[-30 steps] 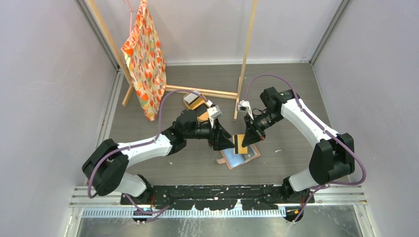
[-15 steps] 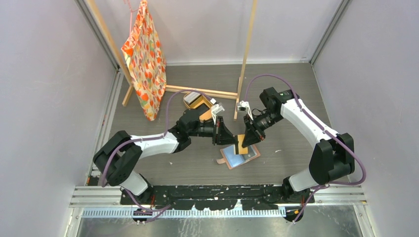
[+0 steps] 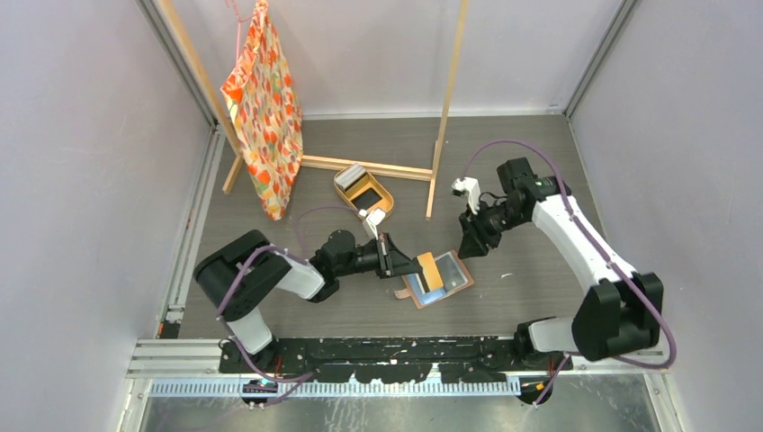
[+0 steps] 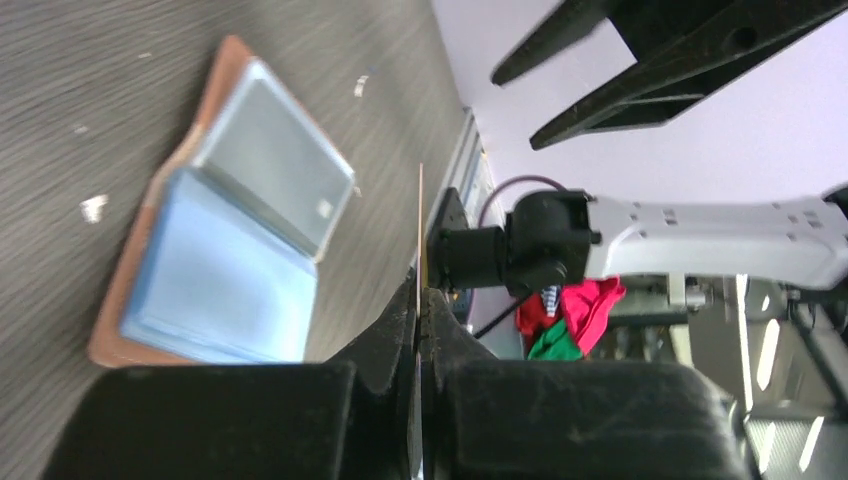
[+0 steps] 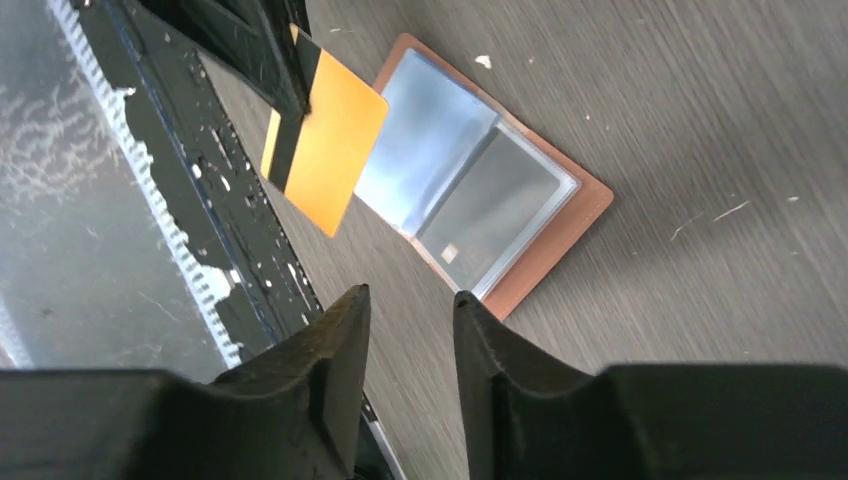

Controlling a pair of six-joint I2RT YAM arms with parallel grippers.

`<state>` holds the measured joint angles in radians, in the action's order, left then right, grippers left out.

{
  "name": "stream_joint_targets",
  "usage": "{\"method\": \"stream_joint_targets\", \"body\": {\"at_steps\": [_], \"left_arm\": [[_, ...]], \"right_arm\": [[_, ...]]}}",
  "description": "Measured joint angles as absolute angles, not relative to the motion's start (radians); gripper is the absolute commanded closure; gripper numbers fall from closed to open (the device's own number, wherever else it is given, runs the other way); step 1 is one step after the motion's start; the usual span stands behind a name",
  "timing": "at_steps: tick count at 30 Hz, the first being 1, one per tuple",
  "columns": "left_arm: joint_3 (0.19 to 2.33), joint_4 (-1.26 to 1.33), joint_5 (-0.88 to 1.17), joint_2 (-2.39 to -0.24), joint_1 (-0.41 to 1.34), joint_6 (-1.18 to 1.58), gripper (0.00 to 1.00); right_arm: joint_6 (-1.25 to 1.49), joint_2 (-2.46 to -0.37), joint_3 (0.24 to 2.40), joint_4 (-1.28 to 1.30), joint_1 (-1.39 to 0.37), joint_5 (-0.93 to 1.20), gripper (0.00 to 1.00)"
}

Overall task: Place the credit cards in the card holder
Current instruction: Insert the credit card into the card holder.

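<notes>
The card holder [image 3: 455,275] lies open on the table, salmon-brown with glossy pockets [image 5: 470,195]. My left gripper [image 3: 407,263] is shut on one credit card, orange with a black stripe [image 3: 431,270], and holds it over the holder's left half. That card shows flat in the right wrist view [image 5: 325,150] and edge-on between the pads in the left wrist view [image 4: 420,225]. My right gripper [image 3: 471,245] is open and empty [image 5: 410,295], above and to the right of the holder. More cards lie in the oval tan tray [image 3: 345,193].
A wooden rack stands at the back, one upright [image 3: 445,108] rising just behind the holder and a rail along the floor [image 3: 360,166]. An orange patterned bag [image 3: 264,108] hangs at the rack's left end. Walls enclose both sides.
My right gripper let go of the orange card, opened and drew back to the right. My left gripper shut on the card and now holds it alone, lower over the holder.
</notes>
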<state>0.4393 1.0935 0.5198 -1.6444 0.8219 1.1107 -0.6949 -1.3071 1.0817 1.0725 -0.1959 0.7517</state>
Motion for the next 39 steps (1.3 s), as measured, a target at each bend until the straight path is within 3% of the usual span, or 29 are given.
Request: {"method": "stream_joint_targets", "body": {"at_steps": [2, 7, 12, 18, 39], "left_arm": [[0.454, 1.119, 0.474, -1.710, 0.829, 1.177, 1.00], [0.462, 1.133, 0.365, -1.802, 0.865, 1.276, 0.99], [0.476, 1.068, 0.291, -1.799, 0.915, 1.282, 0.99], [0.477, 0.939, 0.221, -1.744, 0.933, 1.274, 0.99], [0.527, 0.861, 0.194, -1.817, 0.949, 1.332, 0.99]], "right_arm": [[-0.652, -1.353, 1.080, 1.052, -0.201, 0.730, 0.78], [-0.575, -1.589, 1.113, 1.032, -0.224, 0.682, 0.81], [-0.519, -1.686, 1.118, 1.024, -0.263, 0.637, 0.80], [-0.484, -1.731, 1.134, 1.018, -0.270, 0.584, 0.71], [-0.440, -1.847, 1.141, 1.003, -0.319, 0.438, 0.71]]}}
